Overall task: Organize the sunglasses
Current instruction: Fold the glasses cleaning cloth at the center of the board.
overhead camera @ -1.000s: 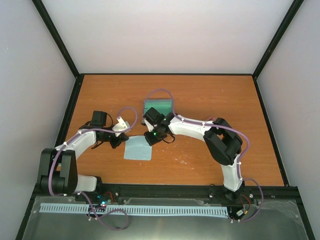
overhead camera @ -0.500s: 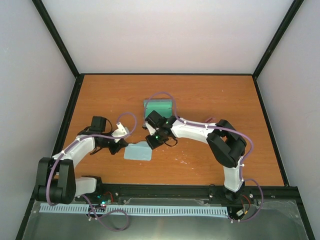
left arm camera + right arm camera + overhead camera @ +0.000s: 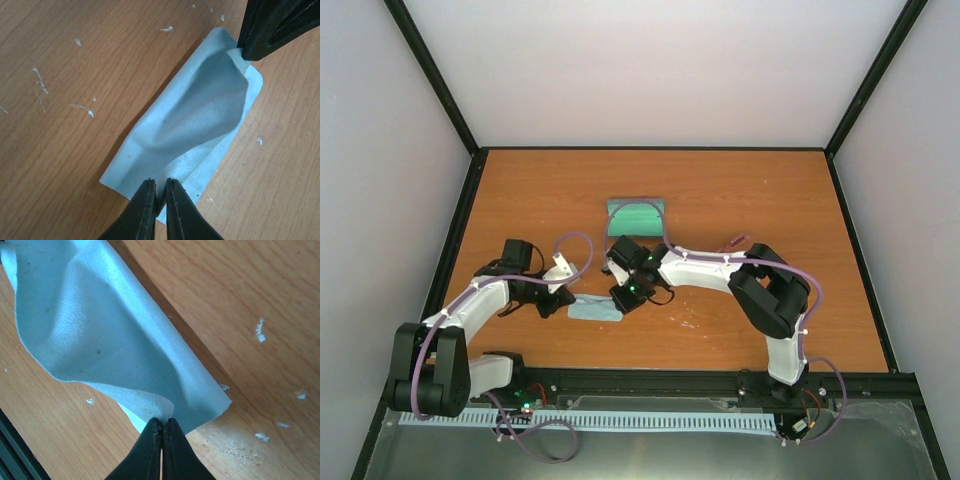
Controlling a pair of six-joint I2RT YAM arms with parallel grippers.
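The sunglasses (image 3: 739,241) show only as a thin pinkish-red outline on the table behind the right arm. A pale blue cloth (image 3: 595,309) lies doubled over into a narrow strip between the two grippers. My right gripper (image 3: 162,422) is shut on one corner of the cloth (image 3: 100,340), and its fingers (image 3: 270,30) pinch the far end in the left wrist view. My left gripper (image 3: 160,187) sits at the opposite end of the cloth (image 3: 200,110). Its jaws stand a narrow slit apart, with the fold's edge lying between them. From above, the left gripper (image 3: 570,300) and right gripper (image 3: 623,298) face each other.
A blue-green oblong case (image 3: 636,214) lies on the wooden table (image 3: 740,180) behind the right gripper. White flecks are scattered on the wood around the cloth. Black frame rails border the table on all sides.
Both grippers moved toward the near edge, carrying the far edge of the cloth over itself, so the flat square is now a narrow folded strip. The left jaws have parted slightly.
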